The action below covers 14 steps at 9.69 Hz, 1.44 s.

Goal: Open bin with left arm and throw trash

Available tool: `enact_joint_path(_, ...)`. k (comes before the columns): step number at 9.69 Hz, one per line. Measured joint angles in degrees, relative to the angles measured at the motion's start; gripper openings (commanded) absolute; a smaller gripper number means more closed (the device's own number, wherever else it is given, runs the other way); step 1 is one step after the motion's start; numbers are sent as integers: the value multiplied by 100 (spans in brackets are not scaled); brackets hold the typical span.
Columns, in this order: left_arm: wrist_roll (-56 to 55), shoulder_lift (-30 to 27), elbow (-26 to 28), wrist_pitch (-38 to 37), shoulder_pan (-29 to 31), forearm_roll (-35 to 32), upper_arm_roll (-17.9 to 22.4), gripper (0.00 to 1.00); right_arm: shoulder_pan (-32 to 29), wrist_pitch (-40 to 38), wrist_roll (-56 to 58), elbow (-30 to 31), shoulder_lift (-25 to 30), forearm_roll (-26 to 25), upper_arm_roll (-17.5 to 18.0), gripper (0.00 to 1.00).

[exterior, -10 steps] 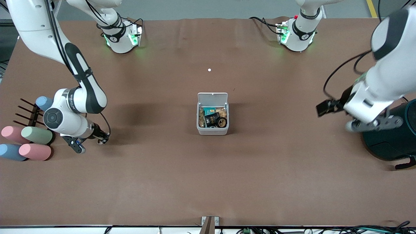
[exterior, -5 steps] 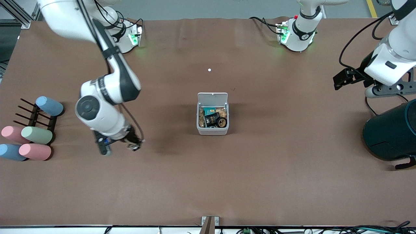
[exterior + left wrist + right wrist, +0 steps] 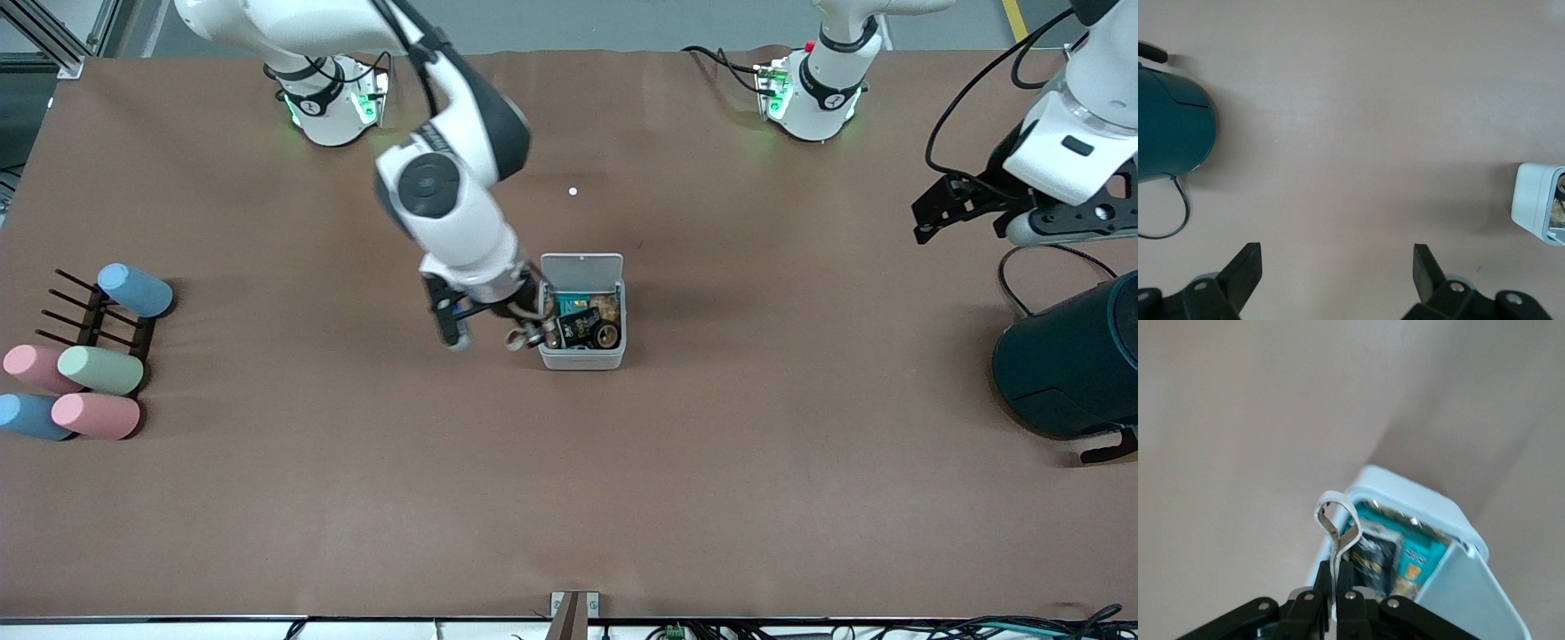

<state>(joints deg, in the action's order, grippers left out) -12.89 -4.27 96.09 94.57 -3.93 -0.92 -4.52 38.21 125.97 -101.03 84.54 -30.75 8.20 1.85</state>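
**Inspector A:** Since half a second ago the right arm has swung in from the rack end of the surface (image 3: 729,462), and the right claw (image 3: 526,336) now hangs over the rim of the bin (image 3: 582,357) on the side toward the right arm's end. The left arm has barely shifted.

**Inspector B:** State of the right claw?

**Inspector A:** Pinched tight on the beige loop (image 3: 1336,528); in the right wrist view its fingers (image 3: 1346,577) meet on the loop's tails and the bend stands clear above them, over the bin's edge (not yet inside).

**Inspector B:** The bin itself?

**Inspector A:** Mid-surface, lid (image 3: 581,272) raised on the side toward the robots' bases. Inside lie the black packet (image 3: 578,327) and the tape ring (image 3: 608,336), touching, with a teal wrapper (image 3: 571,305) and brownish scraps beneath.

**Inspector B:** Left claw?

**Inspector A:** Left claw (image 3: 1337,270) is spread wide and holds nothing. It waits over bare surface at the left arm's end, above and near the teal drum (image 3: 1071,364).

**Inspector B:** Anything else?

**Inspector A:** Pastel cylinders (image 3: 100,369) by a dark rack (image 3: 89,313) at the right arm's end; a small white dot (image 3: 573,191) between the bin and the bases.
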Motion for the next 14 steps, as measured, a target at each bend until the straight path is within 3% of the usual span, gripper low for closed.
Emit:
enact_joint_path(3,8,241,-467,-369,-64,19,48,100,236,10,-26,-20,-376,91,-4,4)
enact_joint_path(4,8,301,-559,-395,-103,19,34,100,257,10,-51,-24,-457,104,-5,15)
enact_joint_path(6,8,344,-605,-414,-126,19,27,100,317,10,-75,-27,-514,110,-4,55)
enact_joint_path(7,8,346,-605,-415,-126,19,28,100,331,8,-86,-29,-515,110,-4,66)
enact_joint_path(9,8,347,-606,-419,-126,19,26,100,328,-55,-93,-38,-516,111,-34,76)
enact_joint_path(11,8,375,-607,-429,-127,19,7,100,318,-208,-95,-44,-516,113,-69,99)
enact_joint_path(14,7,419,-635,-429,-125,20,-97,100,218,-576,-98,-221,-505,115,-124,100)
